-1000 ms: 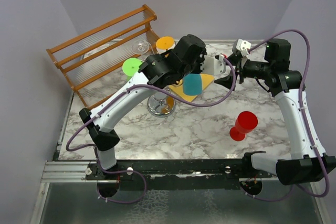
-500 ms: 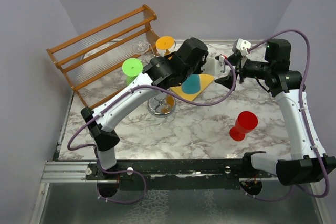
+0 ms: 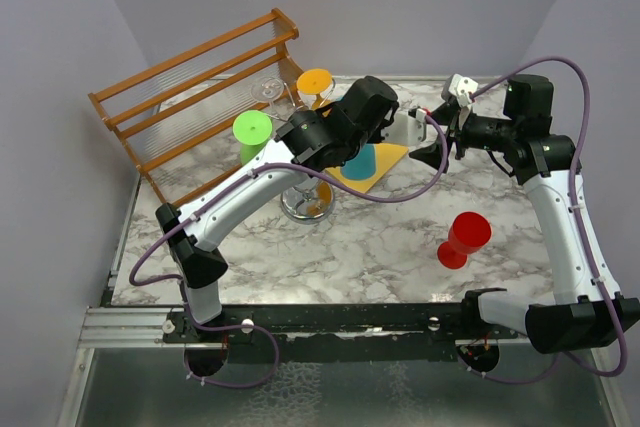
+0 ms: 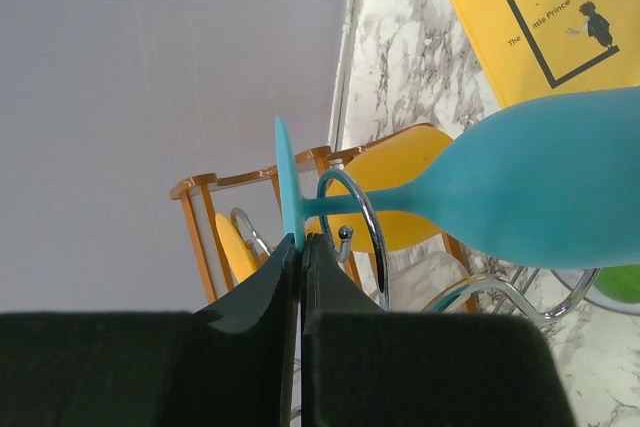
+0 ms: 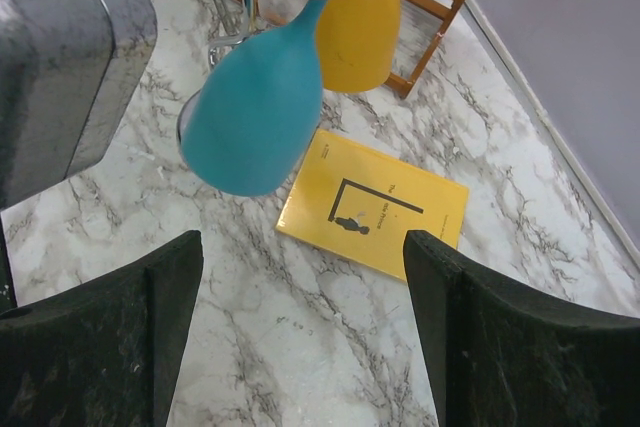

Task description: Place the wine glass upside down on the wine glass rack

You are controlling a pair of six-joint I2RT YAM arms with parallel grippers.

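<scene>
1. At mid-table, a little to the far side: the wine glass rack [image 3: 300, 202], chrome wire on a round shiny base. The wine glass [image 3: 362, 160], teal, hangs at it bowl-down.
2. The left gripper [image 4: 302, 243]: jaws pinched almost together on the rim of the glass's foot. This arm carries the glass.
3. The right gripper [image 5: 300, 327]: fingers spread wide with nothing between them, just right of the glass and above the yellow book [image 5: 375, 202].
4. Governing relation: the stem lies inside one loop of the rack, with the foot on the pincer's side and the bowl beyond. The long axis runs sideways, across the pointing direction of the left fingertips. I judge that release depends on the foot seating on that wire.
5. View differences: the left wrist view shows the grip and the threaded stem. The right wrist view shows the glass hanging slightly tilted, foot just above the ring; I cannot tell whether it bears there. From the top view, the arm hides the grip.
6. Also present: the wooden shelf [image 3: 190, 97], far left, and the red glass [image 3: 462, 239], near right.
</scene>
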